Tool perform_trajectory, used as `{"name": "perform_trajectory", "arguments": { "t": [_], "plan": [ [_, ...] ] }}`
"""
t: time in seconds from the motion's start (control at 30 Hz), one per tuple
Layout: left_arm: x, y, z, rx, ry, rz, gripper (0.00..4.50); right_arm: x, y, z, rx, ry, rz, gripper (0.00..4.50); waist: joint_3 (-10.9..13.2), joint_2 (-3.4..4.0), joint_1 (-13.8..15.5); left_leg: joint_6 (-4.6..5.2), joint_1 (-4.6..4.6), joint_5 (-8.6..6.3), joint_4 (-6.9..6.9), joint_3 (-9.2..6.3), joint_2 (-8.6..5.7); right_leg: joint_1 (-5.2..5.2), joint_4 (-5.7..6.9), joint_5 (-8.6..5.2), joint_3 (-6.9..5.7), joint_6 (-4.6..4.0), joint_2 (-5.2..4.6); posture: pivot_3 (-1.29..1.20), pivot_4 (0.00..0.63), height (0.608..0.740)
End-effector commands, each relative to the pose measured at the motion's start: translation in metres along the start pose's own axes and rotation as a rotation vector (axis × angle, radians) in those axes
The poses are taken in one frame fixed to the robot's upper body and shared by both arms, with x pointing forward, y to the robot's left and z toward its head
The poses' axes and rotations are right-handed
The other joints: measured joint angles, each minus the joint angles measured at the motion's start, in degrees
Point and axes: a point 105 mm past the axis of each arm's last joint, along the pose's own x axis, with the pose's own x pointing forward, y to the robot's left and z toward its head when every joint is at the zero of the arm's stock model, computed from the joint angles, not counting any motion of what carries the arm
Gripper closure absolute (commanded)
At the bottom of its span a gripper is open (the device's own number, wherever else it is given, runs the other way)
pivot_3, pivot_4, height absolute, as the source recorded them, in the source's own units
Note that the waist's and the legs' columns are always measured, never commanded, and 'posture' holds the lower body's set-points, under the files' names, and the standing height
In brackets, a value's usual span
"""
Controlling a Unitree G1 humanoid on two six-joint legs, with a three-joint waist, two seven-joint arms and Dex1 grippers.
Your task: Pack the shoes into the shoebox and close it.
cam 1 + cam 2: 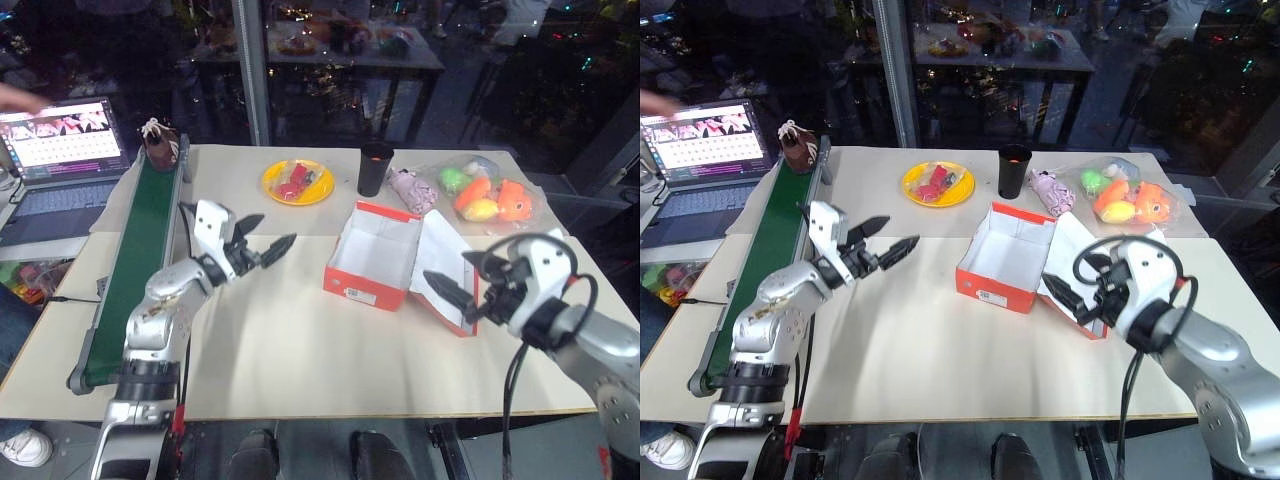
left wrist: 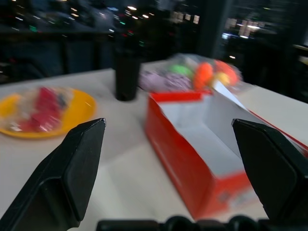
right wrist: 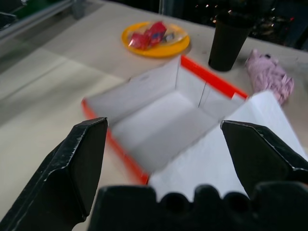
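- The box is red-orange outside and white inside, with nothing in it; a white label shows on its near end wall.
- Its lid is swung open and slopes outward from the long side nearest the right hand, white inner face up, a red-orange edge along its rim.
- The box sits on the table, ahead of both hands: off to the right of the left hand, and just ahead and left of the right hand, whose fingers hang over the near corner of the lid.
- Its long axis runs from the labelled near end away toward the cup and the far edge of the table, skewed a little to the right.
- One dark brown shoe sits at the far end of the green belt, well ahead and left of the left hand, apart from the box. Which way its toe points cannot be told.
- Left hand: fingers spread wide, nothing between them, raised off the table and aimed toward the box.
- Right hand: fingers spread wide as well, holding nothing, aimed into the open box.
- A yellow plate lies beyond the left hand, left of the cup.
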Motion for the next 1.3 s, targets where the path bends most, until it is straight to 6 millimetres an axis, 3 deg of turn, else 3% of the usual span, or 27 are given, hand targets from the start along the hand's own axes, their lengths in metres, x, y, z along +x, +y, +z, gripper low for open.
{"name": "perform_trajectory", "arguments": {
  "t": [0.03, 0.17, 0.27, 0.53, 0.67, 0.87, 0.97, 1.3],
  "plan": [
    [0.0, 0.012, 0.022, 0.036, -0.033, 0.121, 0.0, 0.013, 0.001, 0.009, -0.018, -0.043, 0.007, 0.07, 0.0, 0.0, 0.1, 0.03, 0.0, 0.0, -0.04, -0.01, 0.0, 0.0, 0.01, -0.02, 0.0, 0.03, 0.0, 0.0, 0.15, 0.736],
    [-0.026, 0.06, 0.04, 0.05, -0.025, 0.469, 0.0, 0.05, 0.03, 0.027, -0.035, -0.092, 0.167, 0.07, 0.1, -0.04, -0.8, 0.08, -0.08, -0.01, -0.04, -0.08, 0.06, -0.12, 0.09, 0.12, 0.06, 0.31, 0.19, 0.0, 0.15, 0.736],
    [-0.042, 0.075, 0.041, 0.06, -0.012, 0.578, 0.0, 0.063, 0.049, 0.032, -0.045, -0.109, 0.278, 0.07, 0.1, -0.04, -0.9, 0.08, -0.03, 0.0, -0.05, -0.26, 0.07, -0.11, 0.16, 0.24, 0.03, 0.42, 0.27, 0.0, 0.15, 0.736],
    [-0.094, 0.118, 0.036, 0.069, 0.051, 0.836, 0.0, 0.082, 0.09, 0.034, -0.053, -0.118, 0.519, 0.07, 0.1, -0.1, 0.0, 0.06, -0.14, -0.01, -0.02, -0.26, 0.06, -0.17, 0.14, 0.48, -0.03, 0.0, 0.24, 0.0, 0.15, 0.736],
    [-0.113, 0.14, 0.027, 0.067, 0.079, 0.914, 0.0, 0.086, 0.101, 0.031, -0.066, -0.103, 0.578, 0.07, 0.1, -0.11, 0.0, -0.13, -0.14, -0.12, -0.03, -0.26, 0.07, -0.22, 0.17, 0.51, -0.05, -0.07, 0.24, 0.0, 0.15, 0.736],
    [-0.115, 0.159, 0.003, 0.039, 0.105, 0.908, 0.0, 0.084, 0.106, 0.027, -0.075, -0.093, 0.597, 0.07, 0.1, -0.12, 0.2, -0.39, -0.27, -0.24, -0.02, -0.26, 0.07, -0.33, 0.17, 0.54, -0.1, -0.19, 0.22, 0.0, 0.15, 0.736],
    [-0.113, 0.162, -0.019, 0.023, 0.15, 0.89, 0.0, 0.079, 0.104, 0.028, -0.073, -0.095, 0.594, 0.07, 0.1, -0.13, 0.2, -0.4, -0.32, -0.24, -0.02, -0.26, 0.07, -0.4, 0.18, 0.57, -0.11, -0.17, 0.22, 0.0, 0.15, 0.736],
    [-0.102, 0.159, -0.054, -0.004, 0.204, 0.827, 0.0, 0.069, 0.092, 0.027, -0.09, -0.072, 0.553, 0.07, 0.1, -0.14, 0.1, -0.41, -0.36, -0.24, -0.09, -0.25, 0.08, -0.45, 0.2, 0.59, -0.14, -0.15, 0.22, 0.0, 0.15, 0.736]
  ]
}}
